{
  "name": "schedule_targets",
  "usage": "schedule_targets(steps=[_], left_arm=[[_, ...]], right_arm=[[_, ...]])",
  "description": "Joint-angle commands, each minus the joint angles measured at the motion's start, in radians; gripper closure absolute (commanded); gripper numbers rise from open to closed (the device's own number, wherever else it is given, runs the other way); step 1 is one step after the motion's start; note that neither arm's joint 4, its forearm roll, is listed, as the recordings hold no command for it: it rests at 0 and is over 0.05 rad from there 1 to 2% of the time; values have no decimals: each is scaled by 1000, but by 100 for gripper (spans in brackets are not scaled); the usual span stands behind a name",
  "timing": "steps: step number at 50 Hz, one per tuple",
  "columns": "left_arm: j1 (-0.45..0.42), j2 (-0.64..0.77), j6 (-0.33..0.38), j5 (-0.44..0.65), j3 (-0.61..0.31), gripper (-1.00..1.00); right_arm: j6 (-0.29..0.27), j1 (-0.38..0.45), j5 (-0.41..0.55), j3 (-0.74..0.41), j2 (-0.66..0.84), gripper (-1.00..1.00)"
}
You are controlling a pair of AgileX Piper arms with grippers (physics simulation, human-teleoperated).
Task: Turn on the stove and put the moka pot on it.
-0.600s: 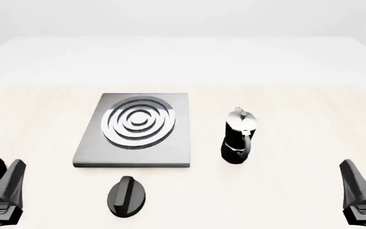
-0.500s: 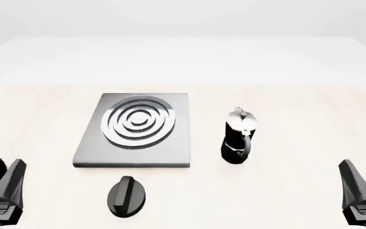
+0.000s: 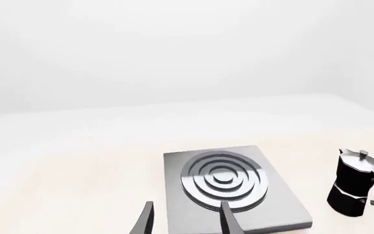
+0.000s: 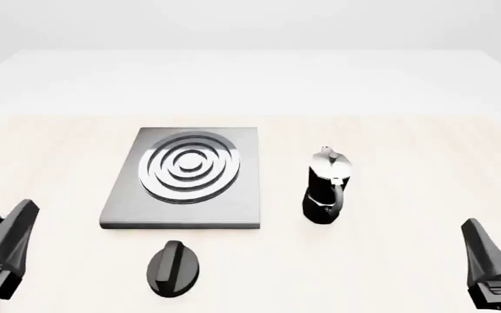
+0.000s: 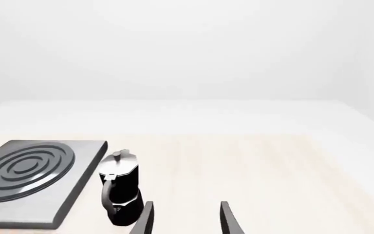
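A pale wooden table [image 4: 407, 261] fills the near ground and runs back to a white band and plain white walls. At about 8 o'clock in the front view the left gripper [image 4: 2, 251] pokes in from the corner, tilted, most of it cut off by the frame; at 4 o'clock the right gripper [image 4: 494, 270] stands likewise, half out of sight. Each wrist view shows two dark fingertips [image 3: 146, 222] set apart with nothing between them, so both jaws are open and empty. The black knob [image 4: 174, 268] lies nearest, at 6 o'clock, just in front of the stove [image 4: 185, 171] but apart from it. The stove sits flat a little left of centre, its silver rings facing up. The coffee pot [image 4: 326, 187] stands upright on the table at 3 o'clock of the stove, near it, not touching, handle turned toward the arms.
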Motion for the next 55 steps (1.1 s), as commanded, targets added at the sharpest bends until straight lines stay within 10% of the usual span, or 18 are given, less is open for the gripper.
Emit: schedule_targets(steps=[1, 18, 55], left_arm=[[-152, 165, -29, 55, -182, -100], [-377, 593, 98, 142, -451, -100], [-703, 1154, -179, 98, -577, -100]], right_arm=[[-4, 12, -2, -1, 0, -100], [-32, 24, -4, -1, 0, -100], [-13, 19, 14, 2, 0, -100]])
